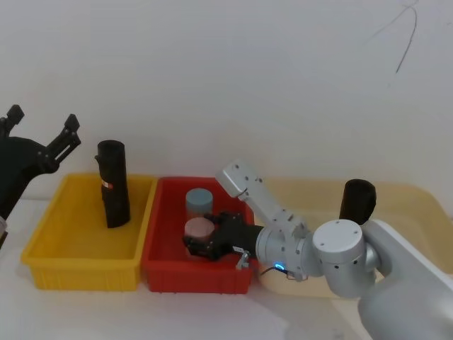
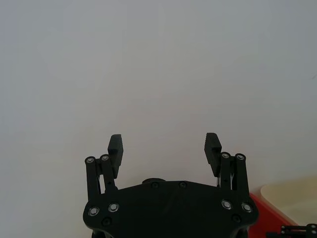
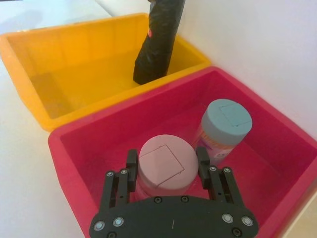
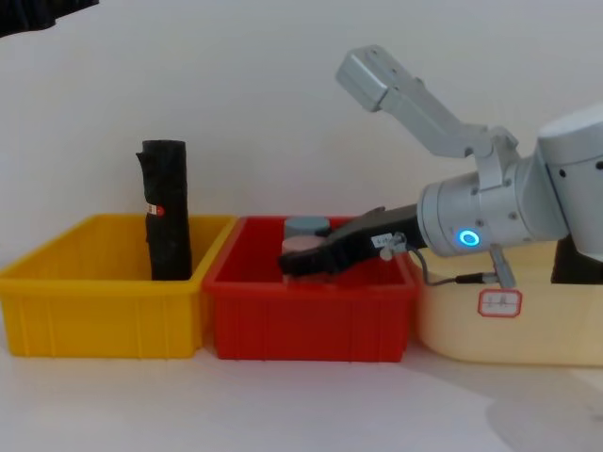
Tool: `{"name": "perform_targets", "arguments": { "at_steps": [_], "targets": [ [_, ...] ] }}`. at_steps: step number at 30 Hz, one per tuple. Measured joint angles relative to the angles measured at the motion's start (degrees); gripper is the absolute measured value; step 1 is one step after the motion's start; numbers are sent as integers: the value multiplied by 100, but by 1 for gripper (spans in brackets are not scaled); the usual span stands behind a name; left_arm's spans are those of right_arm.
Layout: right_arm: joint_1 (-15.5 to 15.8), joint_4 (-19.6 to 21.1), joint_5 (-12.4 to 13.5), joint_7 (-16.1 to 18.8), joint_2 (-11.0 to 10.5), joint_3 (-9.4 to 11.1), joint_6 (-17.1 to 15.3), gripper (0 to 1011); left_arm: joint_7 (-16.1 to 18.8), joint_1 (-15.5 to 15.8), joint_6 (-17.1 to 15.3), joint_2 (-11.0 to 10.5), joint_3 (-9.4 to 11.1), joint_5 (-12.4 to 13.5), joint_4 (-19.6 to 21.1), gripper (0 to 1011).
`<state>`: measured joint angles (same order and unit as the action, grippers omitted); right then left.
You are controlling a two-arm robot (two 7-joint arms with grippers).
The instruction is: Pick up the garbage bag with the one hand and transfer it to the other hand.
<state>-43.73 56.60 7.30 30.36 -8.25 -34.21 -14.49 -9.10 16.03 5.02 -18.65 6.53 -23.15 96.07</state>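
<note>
Take the red bin (image 1: 159, 265) as your marker. The garbage bag (image 1: 113, 188) stands upright in the yellow bin (image 1: 78, 273), which sits touching the red bin on its left side. The roll is at the back of that bin, with a red-and-white label showing partway up it, and no gripper touches it.

Your left gripper (image 1: 42, 117) is held high in the air, well to the left of the red bin and above the yellow one. Its fingers (image 2: 115, 145) are spread wide with nothing between them.

Your right gripper (image 3: 166, 161) reaches down into the red bin, with a blue ring light on its arm. Its fingers sit on either side of the pink-lidded jar (image 1: 199, 228) and seem to press against it, though contact is hard to confirm. The blue-lidded jar (image 3: 225, 119) stands just behind the pink one in the same bin.

A cream bin (image 4: 528, 339) lies on the red bin's right side and holds a second black roll (image 1: 357, 200).
</note>
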Motion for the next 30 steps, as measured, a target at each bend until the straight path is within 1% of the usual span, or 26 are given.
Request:
{"name": "perform_targets", "arguments": {
  "at_steps": [7,14,19,22,23,24,26,27,28,29,30],
  "targets": [
    [26,149,44,-1,-32,63,-11,690,0,0,0,0,0,0,0,1000],
    [97,466,171,-100,-106,247,-6,690,0,0,0,0,0,0,0,1000],
    [186,790,303,-263,-196,468,27,690,0,0,0,0,0,0,0,1000],
    [269,999,375,-401,-289,621,52,690,0,0,0,0,0,0,0,1000],
    [269,999,375,-401,-289,621,52,690,0,0,0,0,0,0,0,1000],
    [305,1080,395,-457,-333,688,59,690,0,0,0,0,0,0,0,1000],
    [346,1168,411,-513,-384,754,62,690,0,0,0,0,0,0,0,1000],
    [391,1252,423,-583,-438,826,64,690,0,0,0,0,0,0,0,1000],
    [391,1252,423,-583,-438,826,64,690,0,0,0,0,0,0,0,1000],
    [458,1338,428,-669,-507,912,64,690,0,0,0,0,0,0,0,1000],
    [480,1364,428,-704,-531,936,65,690,0,0,0,0,0,0,0,1000]
  ]
}}
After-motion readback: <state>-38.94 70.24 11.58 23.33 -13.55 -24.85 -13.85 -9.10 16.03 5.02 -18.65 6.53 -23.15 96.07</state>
